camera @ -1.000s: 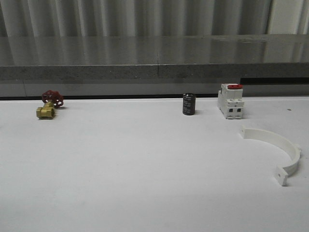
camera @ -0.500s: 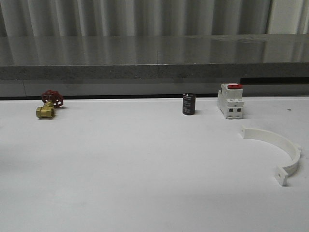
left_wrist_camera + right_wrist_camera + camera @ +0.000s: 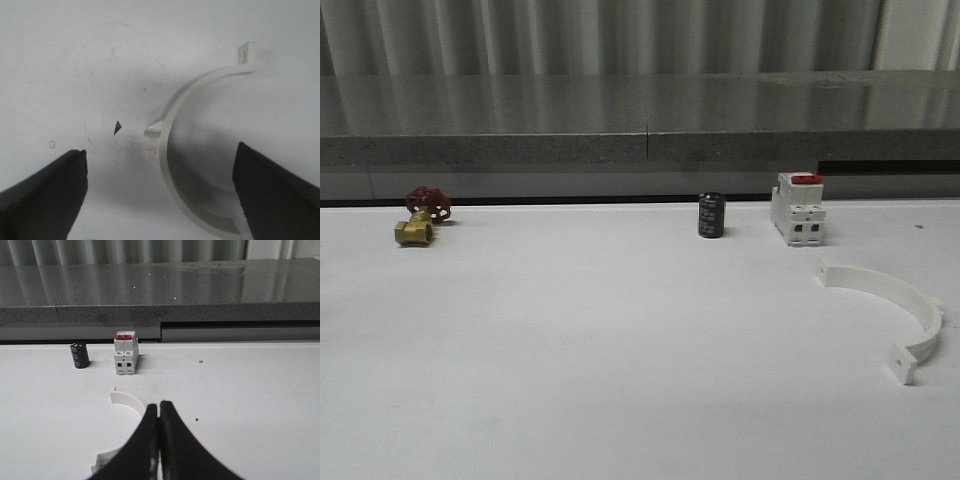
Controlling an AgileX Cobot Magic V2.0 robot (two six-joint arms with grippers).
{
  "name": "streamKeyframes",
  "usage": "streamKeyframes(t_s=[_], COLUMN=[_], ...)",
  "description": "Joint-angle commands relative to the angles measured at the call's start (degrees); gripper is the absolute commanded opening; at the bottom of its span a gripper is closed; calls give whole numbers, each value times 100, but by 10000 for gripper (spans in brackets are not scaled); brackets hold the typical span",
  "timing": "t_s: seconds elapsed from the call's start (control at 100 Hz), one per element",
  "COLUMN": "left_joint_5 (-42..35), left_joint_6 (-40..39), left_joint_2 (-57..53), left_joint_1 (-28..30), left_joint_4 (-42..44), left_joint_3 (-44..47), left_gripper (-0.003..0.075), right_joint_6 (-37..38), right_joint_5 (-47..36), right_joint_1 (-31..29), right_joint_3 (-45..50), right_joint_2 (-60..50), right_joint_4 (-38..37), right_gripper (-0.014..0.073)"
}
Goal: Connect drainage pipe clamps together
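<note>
Two white half-ring clamps lie apart on the white worktop (image 3: 570,350): one clamp half (image 3: 895,310) lies at the right in the front view, near one white switch (image 3: 797,208) and one black cylinder (image 3: 711,215), with one brass valve (image 3: 422,216) far off at the back left. The other clamp half (image 3: 187,150) lies flat between the wide-spread fingers of the left hand (image 3: 160,187). The right hand (image 3: 159,440) has its fingers pressed together, empty.
</note>
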Motion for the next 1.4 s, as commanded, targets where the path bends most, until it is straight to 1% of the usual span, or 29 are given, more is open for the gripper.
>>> streamKeyframes(t_s=[0.0, 0.27, 0.61, 0.7, 0.82, 0.87, 0.94, 1.06, 1.16, 1.23, 1.3, 1.39], left_joint_5=[-328, -523, -573, -608, -608, -608, -608, -595, -571, -571, -544, -452], left_joint_6=[73, 73, 73, 73, 73, 73, 73, 73, 73, 73, 73, 73], left_joint_2=[-91, 295, 561, 566, 566, 575, 575, 575, 575, 575, 575, 575], left_joint_1=[10, 10, 10, 10, 10, 10, 10, 10, 10, 10, 10, 10], left_joint_4=[-212, -224, -224, -224, -214, -214, -214, -214, -214, -214, -225, -276], left_joint_3=[-169, -170, -170, -170, -170, -170, -170, -170, -170, -170, -170, -170], left_gripper=[580, 580, 580, 569, 536, 512, 459, 321, 187, 118, 66, 28], right_joint_6=[-11, -11, -11, -11, -11, -11, -11, -11, -11, -11, -11, -11], right_joint_5=[-445, -445, -445, -445, -445, -445, -445, -445, -445, -445, -445, -445], right_joint_1=[-44, -44, -44, -44, -44, -44, -44, -44, -44, -44, -44, -44], right_joint_3=[-93, -93, -93, -93, -93, -93, -93, -93, -93, -93, -93, -93], right_joint_2=[-103, -103, -103, -103, -103, -103, -103, -103, -103, -103, -103, -103], right_joint_4=[-17, -17, -17, -17, -17, -17, -17, -17, -17, -17, -17, -17], right_gripper=[-67, -67, -67, -67, -67, -67, -67, -67, -67, -67, -67, -67])
